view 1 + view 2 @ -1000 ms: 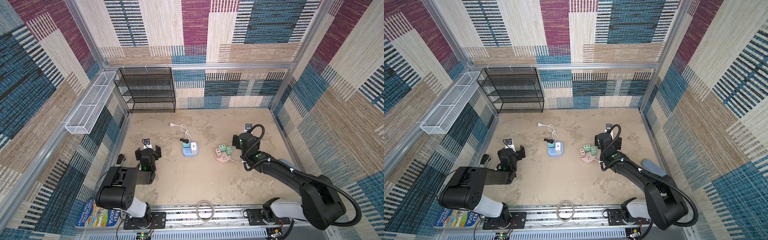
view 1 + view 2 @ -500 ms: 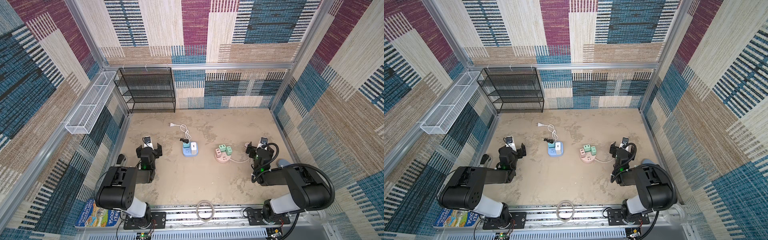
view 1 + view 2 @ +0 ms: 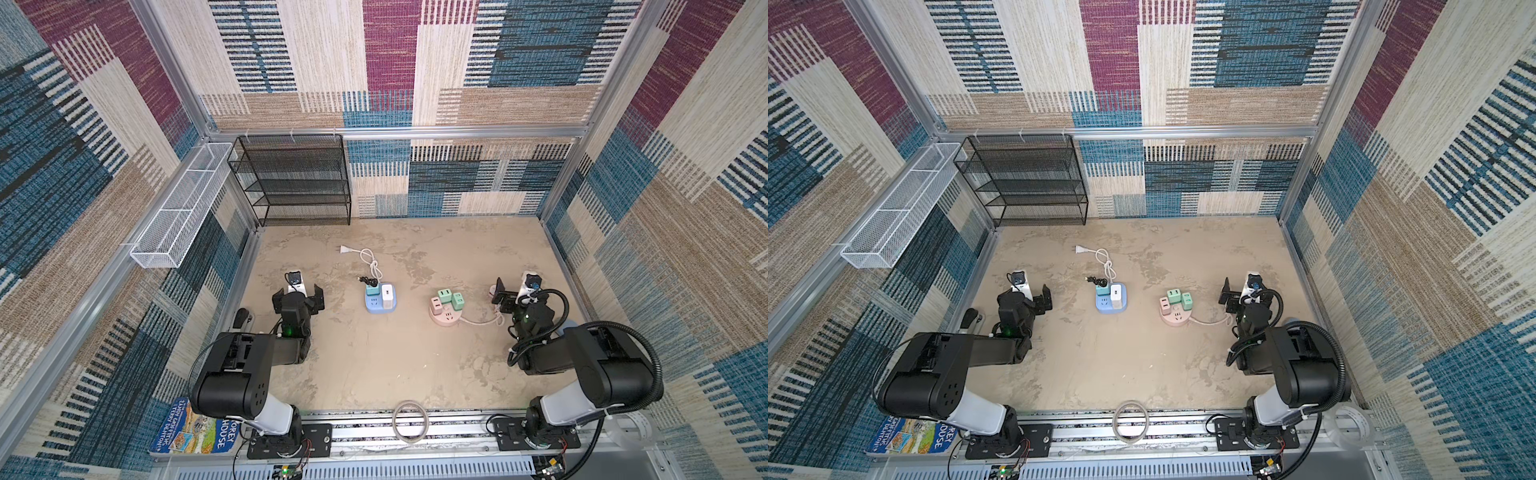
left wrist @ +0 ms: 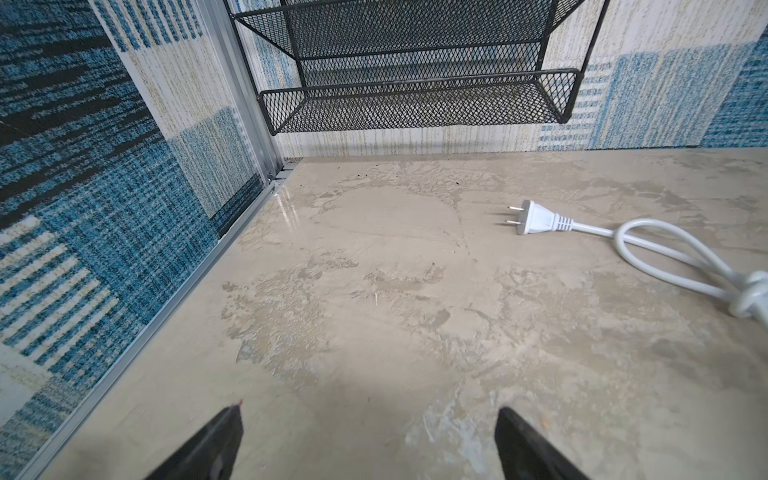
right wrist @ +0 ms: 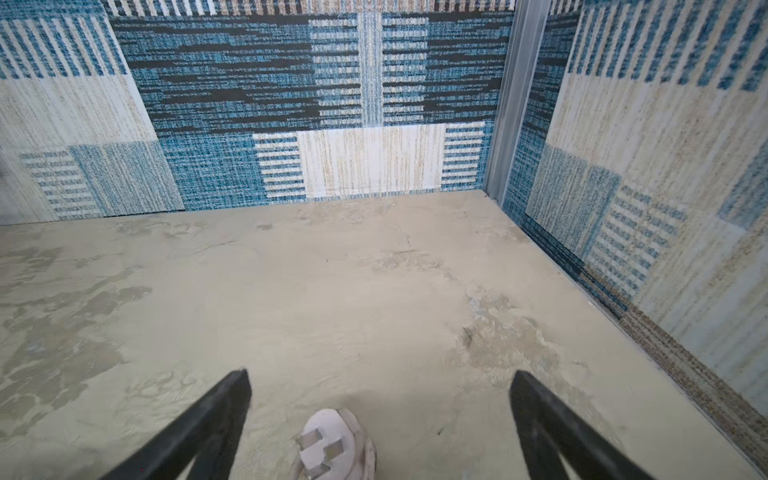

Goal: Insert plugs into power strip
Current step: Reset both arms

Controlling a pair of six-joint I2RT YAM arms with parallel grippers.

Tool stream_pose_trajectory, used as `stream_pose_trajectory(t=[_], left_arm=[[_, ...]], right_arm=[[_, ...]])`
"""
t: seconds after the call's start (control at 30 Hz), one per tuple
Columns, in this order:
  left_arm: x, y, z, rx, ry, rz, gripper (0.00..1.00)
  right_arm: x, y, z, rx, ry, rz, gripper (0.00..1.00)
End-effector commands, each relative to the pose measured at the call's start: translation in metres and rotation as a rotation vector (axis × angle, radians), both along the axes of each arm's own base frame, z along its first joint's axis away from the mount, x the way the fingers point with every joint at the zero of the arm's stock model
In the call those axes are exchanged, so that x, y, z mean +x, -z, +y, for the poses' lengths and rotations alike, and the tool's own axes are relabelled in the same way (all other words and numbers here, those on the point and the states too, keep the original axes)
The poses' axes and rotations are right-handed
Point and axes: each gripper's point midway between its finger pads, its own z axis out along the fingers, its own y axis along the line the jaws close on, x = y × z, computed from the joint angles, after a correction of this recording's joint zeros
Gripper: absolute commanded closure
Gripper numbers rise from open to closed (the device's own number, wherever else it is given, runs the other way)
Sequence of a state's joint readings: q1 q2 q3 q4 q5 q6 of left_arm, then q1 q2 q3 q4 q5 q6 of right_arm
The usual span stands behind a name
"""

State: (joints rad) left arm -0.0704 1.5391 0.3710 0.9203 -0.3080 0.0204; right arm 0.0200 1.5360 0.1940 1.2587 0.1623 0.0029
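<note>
Carpet with blue, red and tan stripes covers the walls around my sandy-brown tabletop [image 3: 374,374]. Far on the left a long white wire basket [image 3: 174,220] hangs on the wall. A black mesh shelf rack [image 3: 295,178] stands in the back corner next to it.

My left fingers [image 3: 298,296] hang low over the tabletop, spread wide apart, and they hold nothing. In the left wrist view I see both black tips with only tabletop between them.

Next comes a flat white plug [image 4: 536,218] lying flat, with its long white cord [image 3: 372,264] looped in a knot and running toward a square blue power strip [image 3: 376,306]. Two of the plugs stand on that strip: the teal plug with a black cord [image 3: 371,289] at the back, and the white boxy plug [image 3: 388,294] just beside it on the right.

A bit further right is a round pink power strip [image 3: 446,319]. Three plugs stand on it, close together: the small pink plug [image 3: 436,305] on the left, the back mint green plug [image 3: 445,295] behind it, and the right mint green plug [image 3: 458,301] next to that one.

Its pink cord [image 3: 478,321] runs right to a round pink plug [image 5: 328,442] that lies on the tabletop, prongs up, between the tips of my right fingers [image 3: 517,293]. Those fingers are wide open too. They do not touch the plug and hold nothing.
</note>
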Motion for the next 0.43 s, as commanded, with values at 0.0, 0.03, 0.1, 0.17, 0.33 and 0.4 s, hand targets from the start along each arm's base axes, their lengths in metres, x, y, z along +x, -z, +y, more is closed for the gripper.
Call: stream_pose_trajectory(t=[0.0,0.03,0.1,0.17,0.33,0.4], left_arm=[[0.0015,-0.0022,-0.0004,-0.005,0.002,-0.009,0.01],[0.0015,-0.0019,-0.0009,-0.005,0.003,-0.006,0.01],[0.0016,-0.0017,-0.0003,-0.005,0.002,-0.006,0.01],[0.0017,-0.0019,-0.0006,-0.005,0.002,-0.007,0.01],[0.0021,-0.0011,-0.0011,-0.007,0.005,-0.003,0.01],[0.0025,-0.002,-0.0011,-0.01,0.006,-0.004,0.01]], right_arm=[[0.0016,-0.0132,0.0018,0.006,-0.012,-0.05,0.0],[0.0013,-0.0142,0.0025,0.005,-0.013,-0.058,0.0],[0.0029,-0.013,0.0022,0.006,-0.014,-0.049,0.0],[0.0043,-0.0119,0.0021,0.006,-0.014,-0.044,0.0],[0.0066,-0.0102,0.0105,-0.002,-0.077,-0.033,0.0],[0.0042,-0.013,0.0109,-0.007,-0.08,-0.046,0.0]])
